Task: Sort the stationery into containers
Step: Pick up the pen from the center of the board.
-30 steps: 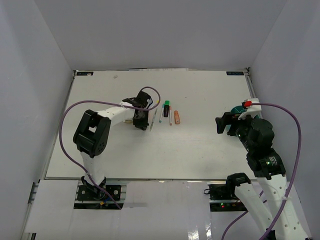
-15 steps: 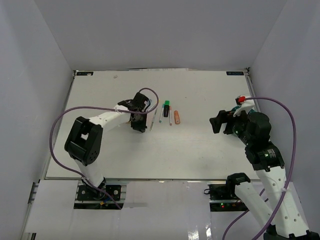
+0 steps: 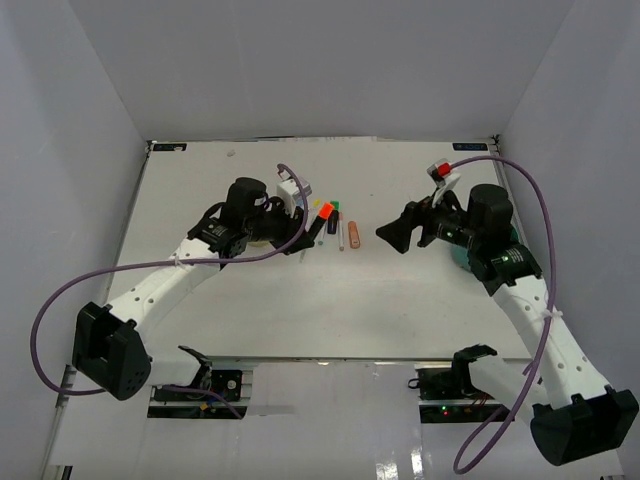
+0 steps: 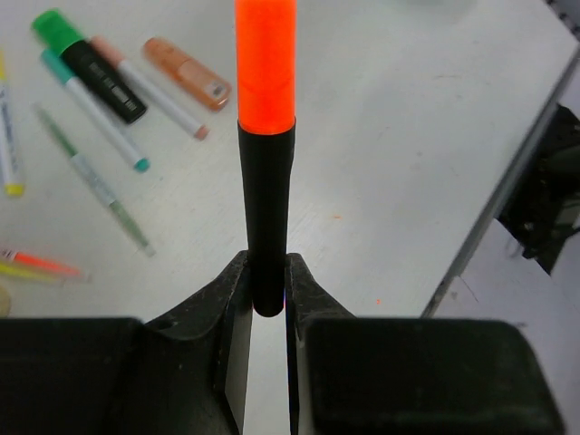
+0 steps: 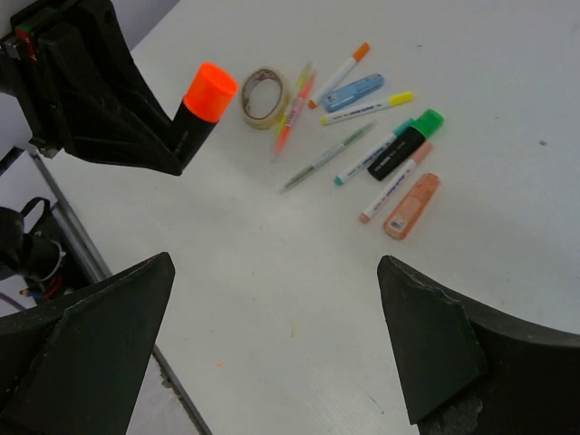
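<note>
White tabletop, grey walls on three sides, and you have the left gripper (image 4: 269, 272) clamped on the black tail of the orange-capped highlighter (image 4: 265, 154), which looks lifted off the table beside the green-capped highlighter (image 5: 406, 145) and the other loose pens. Its long axis runs straight out from the fingers, orange cap leading, aimed rightward toward the right gripper (image 5: 272, 344), whose jaws stand wide apart and hold nothing. The teal organiser cup (image 3: 459, 260) sits at the right side, mostly hidden under the right arm, well apart from the held highlighter and far nearer that arm than yours on the left. Your next move likely turns on this: carry it cap-first across to the cup, or pass it to the open right jaws facing the cap.
</note>
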`<state>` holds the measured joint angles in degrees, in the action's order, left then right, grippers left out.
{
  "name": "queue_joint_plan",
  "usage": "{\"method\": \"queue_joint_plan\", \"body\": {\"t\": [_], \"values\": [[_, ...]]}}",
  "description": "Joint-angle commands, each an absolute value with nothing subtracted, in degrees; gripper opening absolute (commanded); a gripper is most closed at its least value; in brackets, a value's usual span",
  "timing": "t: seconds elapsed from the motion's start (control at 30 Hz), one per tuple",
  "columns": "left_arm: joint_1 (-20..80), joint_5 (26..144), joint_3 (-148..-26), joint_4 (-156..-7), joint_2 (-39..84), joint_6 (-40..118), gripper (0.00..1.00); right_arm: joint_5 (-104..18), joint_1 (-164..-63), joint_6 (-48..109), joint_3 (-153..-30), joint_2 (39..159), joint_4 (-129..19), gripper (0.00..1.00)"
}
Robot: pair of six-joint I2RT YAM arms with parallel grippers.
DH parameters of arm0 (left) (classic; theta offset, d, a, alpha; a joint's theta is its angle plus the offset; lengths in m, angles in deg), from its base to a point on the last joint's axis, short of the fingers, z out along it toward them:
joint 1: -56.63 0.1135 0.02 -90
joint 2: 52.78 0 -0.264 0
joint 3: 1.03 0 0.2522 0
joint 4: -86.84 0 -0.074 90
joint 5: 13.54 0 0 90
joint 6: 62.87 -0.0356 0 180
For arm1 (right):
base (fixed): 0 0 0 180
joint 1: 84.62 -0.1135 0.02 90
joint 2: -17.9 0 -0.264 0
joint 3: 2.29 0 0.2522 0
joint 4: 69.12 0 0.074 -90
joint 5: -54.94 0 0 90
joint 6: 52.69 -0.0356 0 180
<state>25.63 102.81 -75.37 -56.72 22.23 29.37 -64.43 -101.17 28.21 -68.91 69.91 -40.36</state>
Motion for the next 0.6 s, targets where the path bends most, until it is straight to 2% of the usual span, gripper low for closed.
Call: {"method": "queue_joint_plan", "body": {"t": [0.0,0.2,0.27,0.53,0.57], "values": [[25.34,118.8,-74.03,-63.57,20.18,23.98,0.0,-73.46,-103.94,27.38,-73.17,73.08,-48.24,1.0],[25.34,129.18,-74.03,-64.81,19.91,21.86,0.0,-77.25,-108.69,29.04,-76.78,79.5,-51.58,1.0],[25.34,130.33,-74.03,-64.81,19.91,21.33,0.0,-78.56,-109.49,30.89,-77.48,81.43,-51.5,0.95],[25.34,133.67,-74.47,-64.37,20.35,20.89,0.0,-84.1,-111.69,35.29,-79.51,85.13,-51.5,0.85],[25.34,133.85,-74.64,-64.2,20.26,20.89,0.0,-85.23,-112.04,35.81,-79.68,85.57,-51.67,0.81]]}}
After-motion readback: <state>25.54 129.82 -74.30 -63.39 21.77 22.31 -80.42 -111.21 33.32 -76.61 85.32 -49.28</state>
